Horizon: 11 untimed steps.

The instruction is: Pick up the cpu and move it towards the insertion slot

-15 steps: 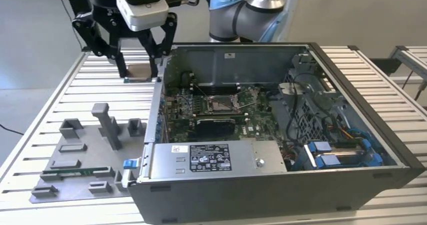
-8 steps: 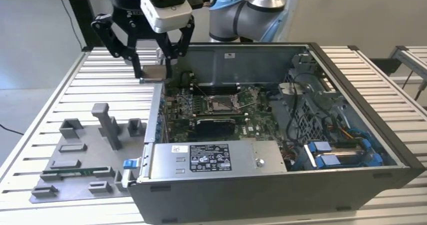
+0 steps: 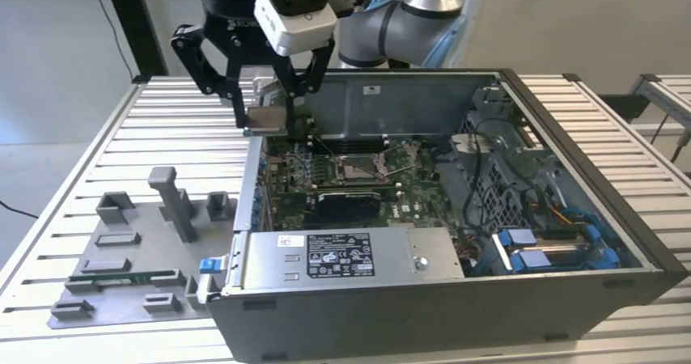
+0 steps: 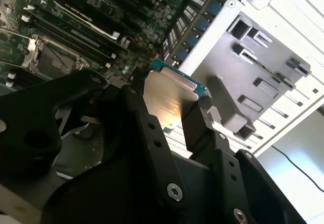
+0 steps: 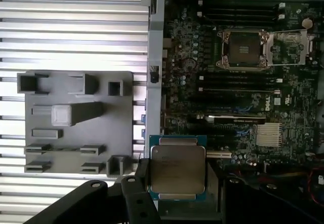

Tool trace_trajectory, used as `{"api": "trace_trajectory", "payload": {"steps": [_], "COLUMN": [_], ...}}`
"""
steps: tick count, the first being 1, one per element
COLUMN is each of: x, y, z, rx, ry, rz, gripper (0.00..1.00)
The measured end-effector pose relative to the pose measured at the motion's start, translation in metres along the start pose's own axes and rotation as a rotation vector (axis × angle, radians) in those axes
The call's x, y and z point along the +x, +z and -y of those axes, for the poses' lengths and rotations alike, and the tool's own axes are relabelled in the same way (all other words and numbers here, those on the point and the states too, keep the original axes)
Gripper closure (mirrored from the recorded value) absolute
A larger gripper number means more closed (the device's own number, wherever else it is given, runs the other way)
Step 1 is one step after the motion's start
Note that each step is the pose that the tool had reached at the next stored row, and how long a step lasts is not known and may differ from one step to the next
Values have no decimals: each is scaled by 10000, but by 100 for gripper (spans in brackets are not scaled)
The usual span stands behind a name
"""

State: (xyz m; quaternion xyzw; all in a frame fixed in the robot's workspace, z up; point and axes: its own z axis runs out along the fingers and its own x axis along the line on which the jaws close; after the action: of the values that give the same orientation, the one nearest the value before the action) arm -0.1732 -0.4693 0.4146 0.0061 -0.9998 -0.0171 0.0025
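above the left wall of the open computer case [image 3: 604,243], as the exterior view has it, the robot arm [image 3: 416,16] carries its load over the slatted aluminium table [image 3: 65,186]. inside the case lies the green motherboard [image 5: 243,107], and beside the case, on the table, sits the grey fixture tray [image 5: 76,122]. the gripper [image 5: 174,193], its black fingers [image 4: 195,127] closed on opposite edges of the cpu [image 5: 177,168], holds the chip clear of tray and board, metal face showing in both wrist views. the insertion slot [image 5: 242,49] stands open, well apart from the chip. step in hand, as judged: transport, pick-up being complete. the coming move calls for travel across the board and squaring the chip to the socket frame.
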Motion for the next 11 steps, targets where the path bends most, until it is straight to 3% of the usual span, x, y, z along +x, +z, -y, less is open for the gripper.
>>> {"api": "trace_trajectory", "payload": {"steps": [4,11], "x": [-89,-321], "y": [10,28], "z": [1,2], "rx": [-1,-1], "ry": [1,0], "rz": [0,0], "gripper": [100,100]}}
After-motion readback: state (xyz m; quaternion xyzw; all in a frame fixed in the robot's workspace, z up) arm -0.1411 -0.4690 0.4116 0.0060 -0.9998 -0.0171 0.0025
